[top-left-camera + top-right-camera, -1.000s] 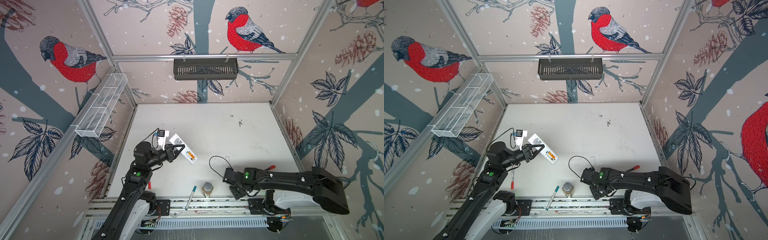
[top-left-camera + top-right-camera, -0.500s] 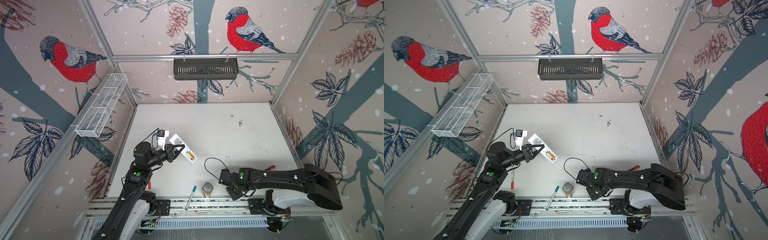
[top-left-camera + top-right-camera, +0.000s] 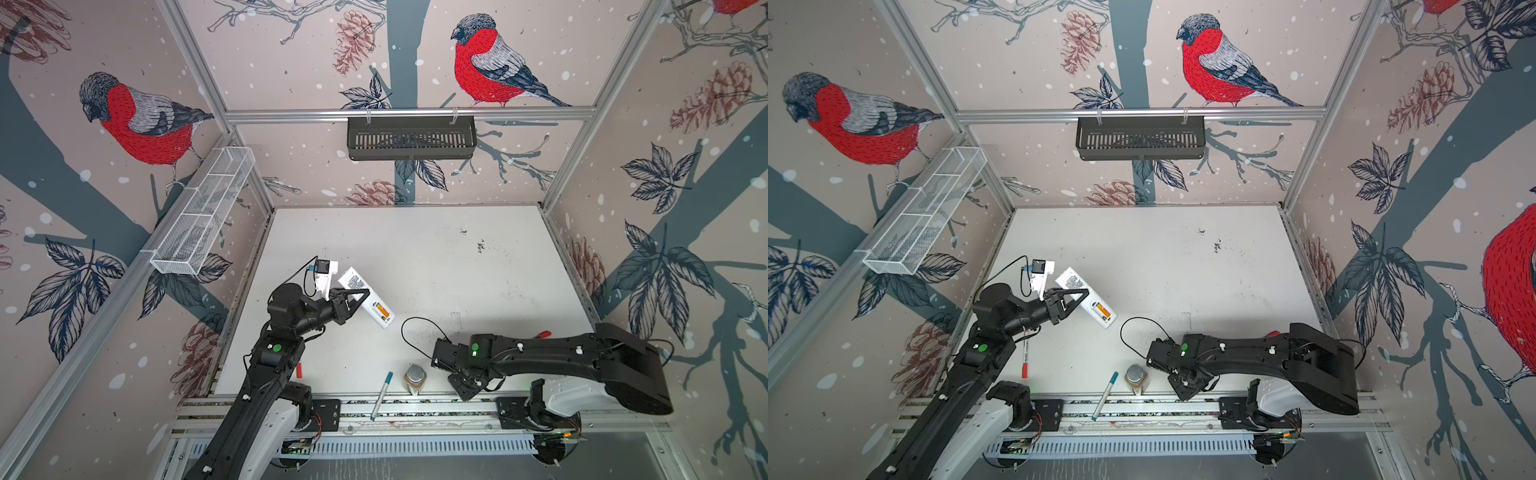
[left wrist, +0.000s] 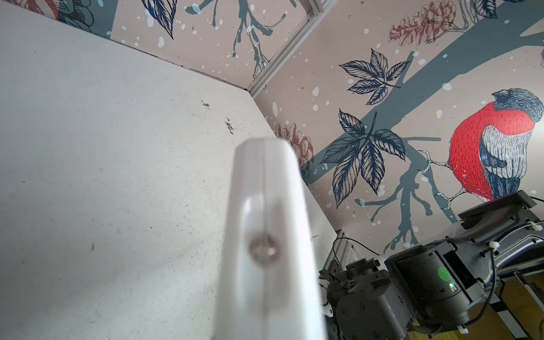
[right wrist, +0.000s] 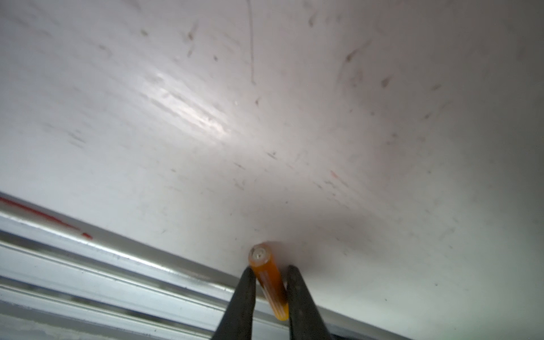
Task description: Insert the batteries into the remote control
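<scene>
The remote control [image 3: 360, 291] [image 3: 1079, 291] is a slim white bar held tilted above the left of the table, back side up, with a code label. My left gripper [image 3: 353, 297] [image 3: 1073, 297] is shut on its middle. One orange battery [image 3: 380, 310] [image 3: 1100, 309] lies in its open bay. In the left wrist view the remote [image 4: 265, 235] is a blurred white shape that hides the fingers. My right gripper [image 5: 270, 268] [image 3: 467, 388] points down at the table's front edge. Its two black fingers [image 5: 244, 294] are shut on a second orange battery [image 5: 266, 279], whose pale end faces the wrist camera.
A metal-lidded jar [image 3: 414, 378] stands just left of the right gripper, with a teal marker [image 3: 381, 395] beside it over the front rail [image 3: 415, 409]. A red marker [image 3: 1024, 357] lies under the left arm. A black basket [image 3: 411, 137] and a wire basket [image 3: 203, 216] hang on the walls.
The right arm has shifted left and toward the front edge, and its jaws have closed around the orange battery. The left arm and the remote have not moved.
</scene>
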`<state>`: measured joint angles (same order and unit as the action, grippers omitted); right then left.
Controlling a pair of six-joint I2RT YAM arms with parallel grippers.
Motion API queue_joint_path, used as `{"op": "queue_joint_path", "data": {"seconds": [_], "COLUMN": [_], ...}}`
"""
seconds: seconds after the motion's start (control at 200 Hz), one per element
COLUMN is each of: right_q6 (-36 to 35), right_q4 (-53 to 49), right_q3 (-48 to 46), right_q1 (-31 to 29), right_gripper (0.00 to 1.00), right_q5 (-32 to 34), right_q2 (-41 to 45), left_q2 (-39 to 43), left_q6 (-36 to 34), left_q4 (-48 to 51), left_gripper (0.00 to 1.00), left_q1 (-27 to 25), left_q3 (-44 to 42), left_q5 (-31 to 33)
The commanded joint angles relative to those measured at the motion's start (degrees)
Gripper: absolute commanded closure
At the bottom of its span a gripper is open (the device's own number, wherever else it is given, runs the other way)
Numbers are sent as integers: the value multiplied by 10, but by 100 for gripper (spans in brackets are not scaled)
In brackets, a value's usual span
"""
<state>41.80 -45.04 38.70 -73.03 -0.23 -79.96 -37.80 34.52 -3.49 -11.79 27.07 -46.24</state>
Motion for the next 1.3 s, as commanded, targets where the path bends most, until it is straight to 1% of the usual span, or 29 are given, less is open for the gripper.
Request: {"op": "queue_joint_path", "data": {"seconds": [0.0, 0.145, 0.26, 0.465, 0.6, 0.66, 0.705, 0.79, 0.926, 1.061, 1.211, 1.296], "right_q6": [-7, -11, -16, -55, -99, -119, -135, -160, -193, -215, -234, -246], "right_q4": [37, 58, 72, 119, 167, 196, 217, 260, 336, 401, 473, 495], "right_q3": [8, 18, 20, 33, 47, 51, 54, 60, 61, 61, 50, 46], "right_q1": [0, 2, 23, 71, 102, 109, 114, 115, 114, 112, 103, 93], "right_gripper": [81, 83, 84, 85, 85, 85, 85, 85, 84, 84, 84, 83], "right_q5": [16, 11, 15, 33, 41, 45, 41, 39, 22, 10, -13, -16], "right_q2": [1, 6, 18, 61, 79, 79, 99, 113, 139, 155, 161, 152], "left_q2": [-2, -3, -12, -37, -56, -70, -83, -111, -163, -195, -211, -211], "left_q6": [-4, -4, -1, 45, 44, 47, 52, 73, 92, 118, 135, 143], "left_q4": [-22, -21, -22, -83, -85, -92, -106, -154, -215, -279, -310, -323], "left_gripper": [100, 100, 100, 100, 100, 100, 100, 100, 100, 100, 100, 100], "left_q1": [3, 3, 3, -5, -32, -53, -70, -95, -112, -117, -117, -117], "left_q3": [1, 2, -2, -36, -40, -45, -49, -64, -71, -76, -74, -74], "left_q5": [-2, 0, 5, -7, 19, 32, 41, 47, 33, 5, -15, -24]}}
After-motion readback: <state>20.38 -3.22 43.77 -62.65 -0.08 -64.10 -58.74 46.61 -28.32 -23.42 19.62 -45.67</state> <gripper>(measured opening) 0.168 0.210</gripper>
